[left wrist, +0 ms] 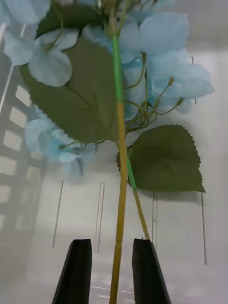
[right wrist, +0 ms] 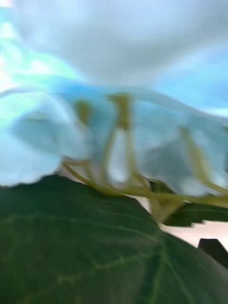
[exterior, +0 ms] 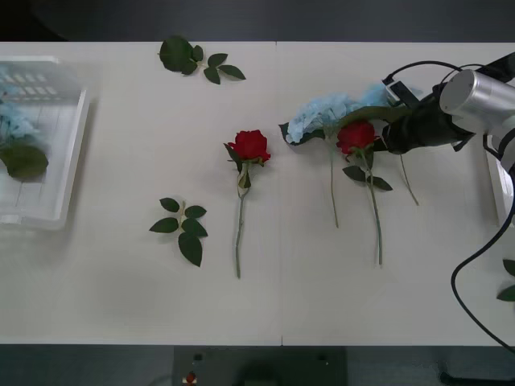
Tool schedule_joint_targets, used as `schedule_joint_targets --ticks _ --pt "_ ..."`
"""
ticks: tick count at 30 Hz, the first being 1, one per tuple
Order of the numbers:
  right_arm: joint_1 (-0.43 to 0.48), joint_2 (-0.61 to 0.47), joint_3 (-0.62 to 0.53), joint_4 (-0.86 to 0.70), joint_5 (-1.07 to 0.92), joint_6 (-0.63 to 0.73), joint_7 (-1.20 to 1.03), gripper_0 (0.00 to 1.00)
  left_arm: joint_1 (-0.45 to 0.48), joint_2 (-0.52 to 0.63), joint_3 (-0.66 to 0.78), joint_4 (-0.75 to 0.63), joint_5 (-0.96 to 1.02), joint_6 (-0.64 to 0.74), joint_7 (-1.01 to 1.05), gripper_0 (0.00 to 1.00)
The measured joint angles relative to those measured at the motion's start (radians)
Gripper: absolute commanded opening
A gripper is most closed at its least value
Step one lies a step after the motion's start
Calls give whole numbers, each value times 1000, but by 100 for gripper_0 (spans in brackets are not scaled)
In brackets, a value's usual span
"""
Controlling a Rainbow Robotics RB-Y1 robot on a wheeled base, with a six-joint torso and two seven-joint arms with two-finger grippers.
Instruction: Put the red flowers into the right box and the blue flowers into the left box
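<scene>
Two red flowers lie on the white table: one rose [exterior: 251, 145] in the middle and another [exterior: 356, 135] further right. A blue flower [exterior: 322, 112] lies against that second rose, and my right gripper [exterior: 392, 133] reaches in from the right to its leaves. Its petals [right wrist: 118, 128] and a big leaf [right wrist: 95, 247] press close to the right wrist camera. In the left box [exterior: 56, 217] lies another blue flower [left wrist: 156, 52]. My left gripper [left wrist: 111, 270] is open well above the box floor. The flower's stem [left wrist: 121, 190] runs between the fingers without touching them.
Loose leaf sprigs lie at the table's back [exterior: 197, 60] and left of centre [exterior: 183, 229]. The right box [exterior: 500, 193] shows as a white rim at the right edge, behind the right arm's cable. The table's front strip is bare.
</scene>
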Motion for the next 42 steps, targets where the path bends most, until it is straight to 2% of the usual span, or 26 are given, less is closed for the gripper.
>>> schedule_joint_targets --ticks 2,3,5,9,11,18,23,28,33,37,42 --pt "0 5 1 0 16 0 0 61 0 0 -14 9 2 -5 0 68" --pt "0 6 2 0 21 0 0 46 0 0 -18 9 3 -5 0 73" --pt "0 6 2 0 25 0 0 27 0 0 -21 9 13 -5 0 81" --pt "0 6 2 0 25 0 0 6 0 0 -19 9 54 47 0 100" --pt "0 6 2 0 25 0 0 0 0 0 -11 9 100 95 0 100" --pt "0 6 2 0 25 0 0 0 -24 4 72 0 239 336 0 100" --pt "0 6 2 0 23 0 0 0 -73 60 92 -18 337 532 0 100" --pt "-3 -21 1 0 -111 62 0 0 -155 114 92 -21 411 672 -1 100" --pt "-15 -107 -30 0 -396 193 1 0 -241 131 72 -25 468 722 -1 100" --pt "-15 -179 -64 0 -660 265 10 0 -305 131 -10 -26 539 718 -1 100" --pt "-15 -224 -53 0 -965 305 20 0 -356 130 -173 -26 638 604 -1 100"
